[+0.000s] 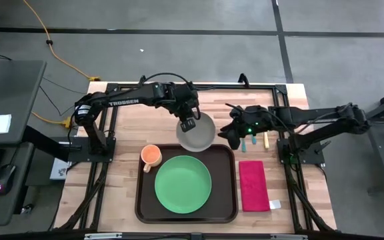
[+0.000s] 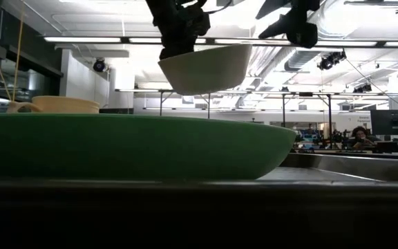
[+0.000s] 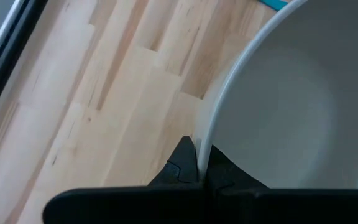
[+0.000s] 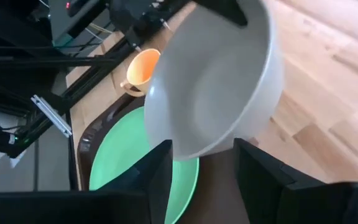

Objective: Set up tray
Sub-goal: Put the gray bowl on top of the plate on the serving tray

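Two arms reach inward above the tray: left gripper clamped on the white bowl's rim, right gripper parted beside it.

Grey floor crossed by dark lines and a yellow cable; ceiling strip lights behind.

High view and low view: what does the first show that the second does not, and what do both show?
Only the high view shows the red cloth to the right of the tray, the small utensils on the table, and the bases of both arms.

Only the low view shows that the white bowl hangs clear above the green plate, and a person in the room behind.

Both show the left gripper shut on the white bowl's rim, the right gripper beside it holding nothing, and the orange cup.
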